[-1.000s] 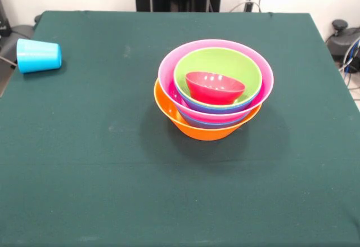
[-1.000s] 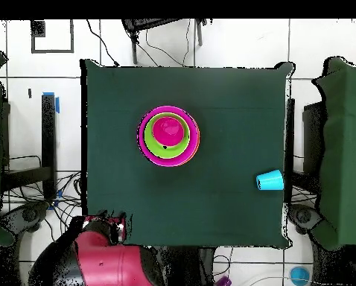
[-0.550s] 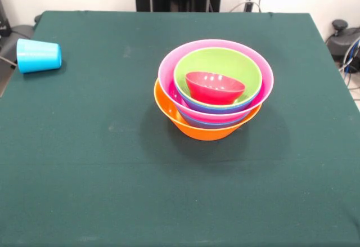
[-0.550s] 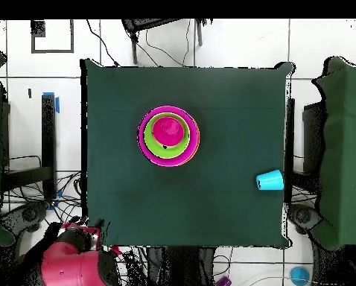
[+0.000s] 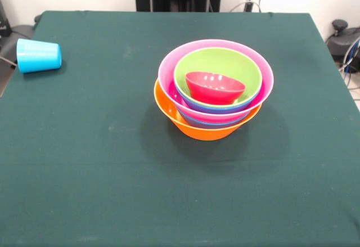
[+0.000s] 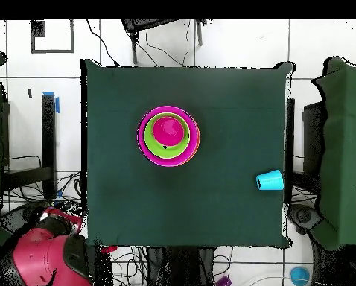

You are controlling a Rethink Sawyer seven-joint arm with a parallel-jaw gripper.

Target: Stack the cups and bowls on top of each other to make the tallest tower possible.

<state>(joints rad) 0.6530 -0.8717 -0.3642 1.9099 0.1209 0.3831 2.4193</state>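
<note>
Four bowls [image 5: 214, 92] sit nested; the cup [image 5: 38, 55] lies apart, awaiting pickup. The gripper's state can't be told.

Glossy plastic bowls [image 5: 215, 89], matt cloth table [image 5: 112, 162]

Your bowls [image 5: 214, 89] sat nested mid-table [image 5: 112, 191]; cup [image 5: 38, 55] lay sideways, well apart, by the edge.

A dark green table [image 6: 121, 112] stands on a white tiled floor [image 6: 233, 45] strewn with black cables [image 6: 155, 48].
</note>
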